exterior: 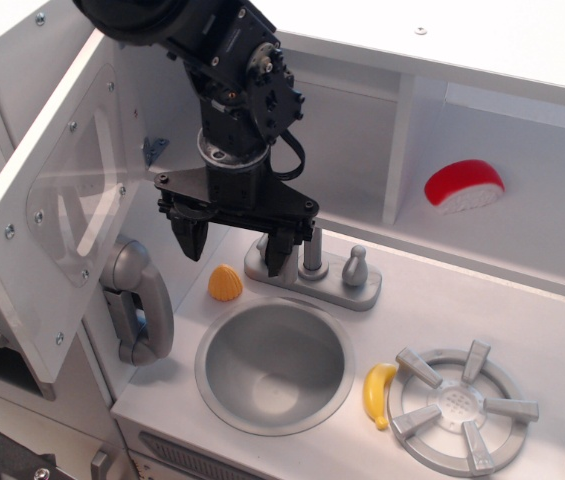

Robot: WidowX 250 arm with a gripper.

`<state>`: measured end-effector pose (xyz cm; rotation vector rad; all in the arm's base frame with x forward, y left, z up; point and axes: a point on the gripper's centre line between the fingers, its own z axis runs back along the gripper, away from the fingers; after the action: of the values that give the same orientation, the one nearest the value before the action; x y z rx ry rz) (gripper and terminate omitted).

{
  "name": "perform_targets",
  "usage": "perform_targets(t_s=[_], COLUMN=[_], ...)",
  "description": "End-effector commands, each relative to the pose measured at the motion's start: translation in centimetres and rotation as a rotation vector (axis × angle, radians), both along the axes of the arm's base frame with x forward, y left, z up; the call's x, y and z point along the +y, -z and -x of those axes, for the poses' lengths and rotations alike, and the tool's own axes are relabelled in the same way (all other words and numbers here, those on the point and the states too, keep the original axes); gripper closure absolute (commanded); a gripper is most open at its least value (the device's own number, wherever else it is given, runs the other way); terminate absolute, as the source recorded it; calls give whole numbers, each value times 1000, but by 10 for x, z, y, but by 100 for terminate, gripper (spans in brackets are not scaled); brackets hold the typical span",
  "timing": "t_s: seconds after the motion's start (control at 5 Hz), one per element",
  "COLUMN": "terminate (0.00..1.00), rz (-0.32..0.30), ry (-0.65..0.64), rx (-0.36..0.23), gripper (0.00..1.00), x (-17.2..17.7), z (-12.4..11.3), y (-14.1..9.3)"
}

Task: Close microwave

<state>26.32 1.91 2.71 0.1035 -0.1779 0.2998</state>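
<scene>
I count one microwave (52, 215) with its one windowed door, and one gripper (234, 248) of mine with two dark fingers (193, 238). Below there is one round sink (274, 365), one grey faucet (314, 268), one full burner grate (456, 406) and one grey toy phone (139, 302). For play food I see three pieces: one yellow banana (378, 394), one small orange piece (225, 284) and one red-and-white piece (464, 186) on the shelf

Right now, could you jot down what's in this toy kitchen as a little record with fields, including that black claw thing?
microwave door: white panel with clear window, swung open at left
gripper: black, open, holding nothing, hanging above the round grey sink
behind gripper: grey faucet
counter: small orange ridged toy beside the sink; yellow banana between sink and grey burner
shelf: red and white toy
left wall: grey toy phone
</scene>
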Motion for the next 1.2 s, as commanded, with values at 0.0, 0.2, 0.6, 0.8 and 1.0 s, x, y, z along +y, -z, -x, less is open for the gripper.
perform_targets(t_s=[0.0,0.2,0.6,0.8,1.0], terminate=[0,0,0,0,0], rz=[0,67,241,295,338], ry=[0,-14,11,29,68], rx=[0,-19,-65,-65,-67], gripper=[0,0,0,0,0], x=[0,2,20,41,63], z=[0,-3,26,49,75], y=[0,-42,-135,-159,-171])
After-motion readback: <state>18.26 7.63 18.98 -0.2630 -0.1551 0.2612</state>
